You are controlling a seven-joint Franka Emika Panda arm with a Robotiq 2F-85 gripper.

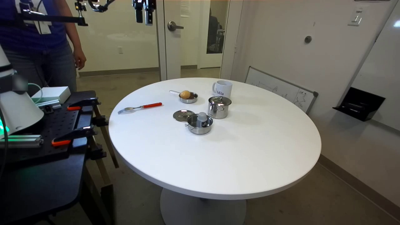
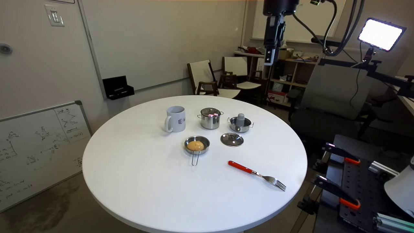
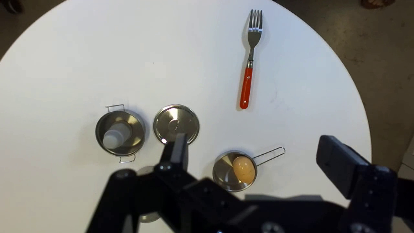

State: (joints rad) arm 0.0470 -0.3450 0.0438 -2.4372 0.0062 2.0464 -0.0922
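Observation:
High over the round white table, my gripper (image 3: 254, 142) stands open with nothing between its fingers; in both exterior views it hangs well above everything. Beneath it in the wrist view is a small metal pan (image 3: 223, 171) with a wire handle, holding a brownish egg (image 3: 244, 170). A flat metal lid (image 3: 176, 116) lies partly behind one fingertip. Left of that, an open two-handled pot (image 3: 134, 121) contains a grey-white object (image 3: 116, 135). A red-handled fork (image 3: 246, 85) rests farther up. The lidded pot (image 2: 210, 121) and white mug (image 2: 178, 121) are mostly hidden from the wrist camera.
The table (image 1: 250, 156) has a round edge. Beside it is a black bench (image 1: 37, 181) with orange-tipped clamps and the robot's base. A person (image 1: 40, 47) stands behind that bench. A whiteboard (image 2: 38, 152) leans on the wall, and a lit lamp panel (image 2: 381, 34) stands near the arm.

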